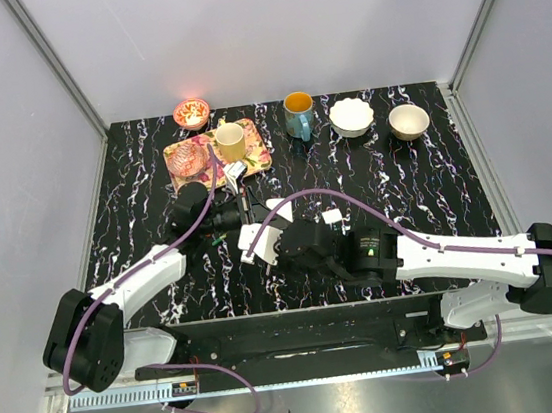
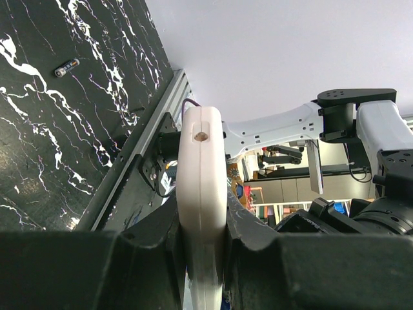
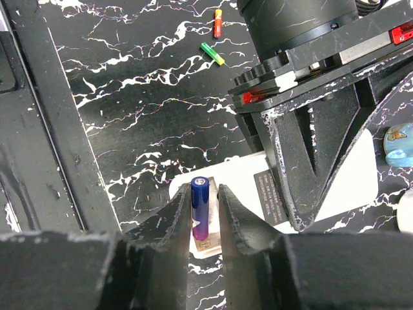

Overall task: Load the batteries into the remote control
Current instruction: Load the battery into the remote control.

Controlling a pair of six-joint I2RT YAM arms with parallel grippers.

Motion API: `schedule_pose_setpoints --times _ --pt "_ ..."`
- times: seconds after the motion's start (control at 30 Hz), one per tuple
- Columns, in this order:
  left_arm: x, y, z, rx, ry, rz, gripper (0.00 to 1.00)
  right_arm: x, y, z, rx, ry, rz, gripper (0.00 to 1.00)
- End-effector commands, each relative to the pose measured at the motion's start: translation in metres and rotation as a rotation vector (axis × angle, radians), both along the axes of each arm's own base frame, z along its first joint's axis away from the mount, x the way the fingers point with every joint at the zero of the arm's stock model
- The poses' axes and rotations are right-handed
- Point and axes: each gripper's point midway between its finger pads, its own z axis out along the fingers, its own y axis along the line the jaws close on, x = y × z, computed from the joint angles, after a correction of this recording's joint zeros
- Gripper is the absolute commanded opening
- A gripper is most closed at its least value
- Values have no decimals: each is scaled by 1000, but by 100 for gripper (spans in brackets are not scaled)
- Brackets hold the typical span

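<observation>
While left gripper (image 2: pixel 202 223) clamps the remote control (image 2: pixel 201 155) at frame ctr, we see right gripper (image 3: pixel 203 194) narrow round a purplish battery (image 3: pixel 199 213) over it, grip unclear; red battery (image 3: pixel 218 22) & green battery (image 3: pixel 211 53) lie unloaded, upper ctr.

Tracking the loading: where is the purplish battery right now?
Right wrist view, bottom centre: the purplish battery sits between the fingers of the right gripper, over the white remote control clamped in the left gripper.
</observation>
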Motion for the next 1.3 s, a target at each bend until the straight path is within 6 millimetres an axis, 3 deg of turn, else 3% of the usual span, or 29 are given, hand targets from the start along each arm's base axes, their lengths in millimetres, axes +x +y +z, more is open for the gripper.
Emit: schedule_pose_setpoints --times 0.0,0.57,0.8,1.07,1.27 --pt "-4 -1 24 -64 -58 -20 0 -1 -5 1 -3 7 -11 28" --pt "-4 0 23 -63 -60 -17 0 -7 -2 19 72 26 5 52" --pt "-4 -1 23 -63 -60 -16 0 -7 -3 25 93 29 -2 57" --pt "-3 -1 20 -59 -58 -11 0 -5 -3 49 171 18 -25 65" --pt "-2 -1 17 -55 -60 -10 0 -6 -5 86 316 10 -42 71"
